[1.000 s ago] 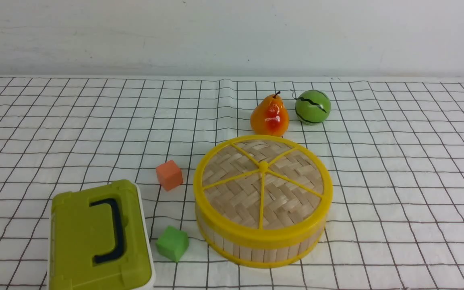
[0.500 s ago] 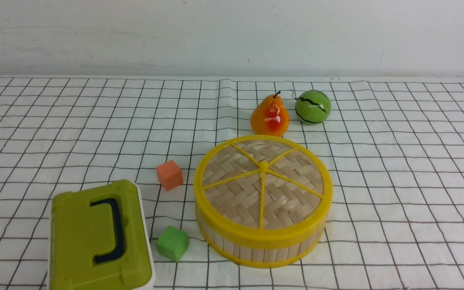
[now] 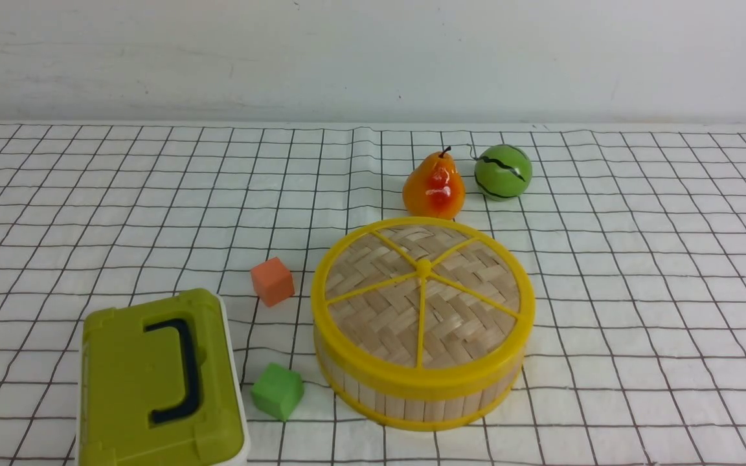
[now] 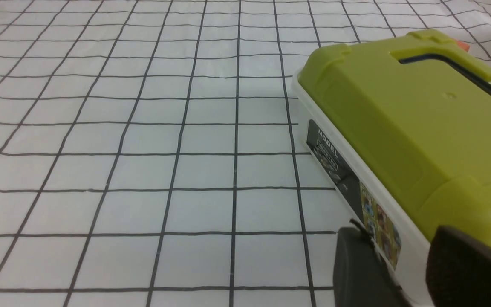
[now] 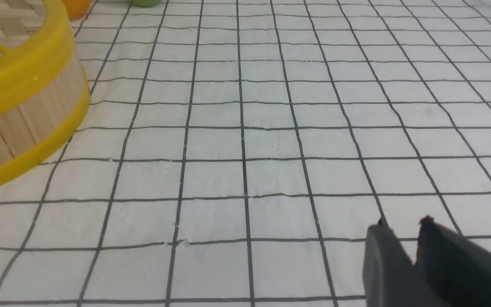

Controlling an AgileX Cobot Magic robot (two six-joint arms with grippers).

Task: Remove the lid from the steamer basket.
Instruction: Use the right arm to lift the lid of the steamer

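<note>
Nothing moved: lid [image 3: 422,294] on steamer basket [image 3: 412,404] (untouched); left gripper [image 4: 397,228] slightly parted, right gripper [image 5: 403,219] narrowly open.

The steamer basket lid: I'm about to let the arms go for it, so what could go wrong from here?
1. The lid sits fully on the steamer basket, and its centre knob is small: a pinch may slip, or lift the basket too.
2. The pear stands just behind the basket, and the orange cube and green cube lie to its left: a descending arm could knock them.
</note>
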